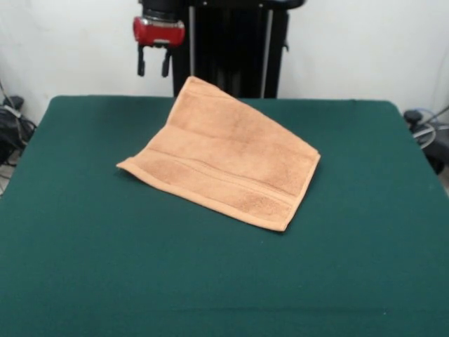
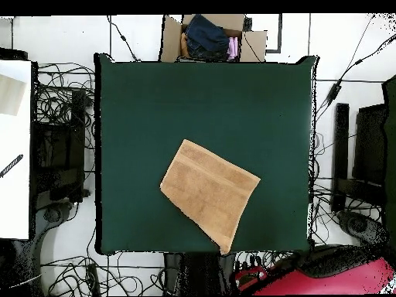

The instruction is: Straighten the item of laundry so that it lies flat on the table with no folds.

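The orange-tan towel lies on the dark green table, set at an angle to the table's edges so that its corners point toward them rather than its sides running along them. In the overhead view the towel sits in the half of the table nearer the robot's base, with one corner reaching right to that edge of the table, while the rest of the green top spreads bare around it. In the front view a woven band runs parallel to the towel's nearest hem, and the far corner rises toward the pedestal side of the table. The surface looks mostly smooth, though the outline is not a full square, and whether a layer is doubled under cannot be told. The gripper hangs above the table's far edge, just beside the towel's far corner and apart from it, its red body over two short dark fingers that point down fully open, holding nothing.
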{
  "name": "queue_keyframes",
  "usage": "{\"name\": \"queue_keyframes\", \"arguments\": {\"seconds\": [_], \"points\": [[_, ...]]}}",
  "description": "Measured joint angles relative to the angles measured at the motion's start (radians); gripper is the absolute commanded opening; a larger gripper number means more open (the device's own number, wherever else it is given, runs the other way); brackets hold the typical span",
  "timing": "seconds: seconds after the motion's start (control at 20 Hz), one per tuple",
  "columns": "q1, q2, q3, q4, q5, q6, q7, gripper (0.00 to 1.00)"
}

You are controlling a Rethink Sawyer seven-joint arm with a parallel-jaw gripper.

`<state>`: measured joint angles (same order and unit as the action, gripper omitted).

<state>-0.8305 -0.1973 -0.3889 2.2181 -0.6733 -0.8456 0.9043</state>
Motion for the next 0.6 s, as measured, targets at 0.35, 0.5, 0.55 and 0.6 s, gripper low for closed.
{"name": "queue_keyframes", "arguments": {"seconds": [0.35, 0.5, 0.55, 0.6], "points": [[-0.085, -0.102, 0.038, 0.013, 0.044, 0.508, 0.001, 1.00], [-0.108, -0.133, 0.062, -0.015, 0.069, 0.671, 0.001, 1.00], [-0.110, -0.134, 0.063, -0.018, 0.069, 0.683, 0.001, 1.00], [-0.112, -0.135, 0.065, -0.021, 0.070, 0.695, 0.001, 1.00]]}}
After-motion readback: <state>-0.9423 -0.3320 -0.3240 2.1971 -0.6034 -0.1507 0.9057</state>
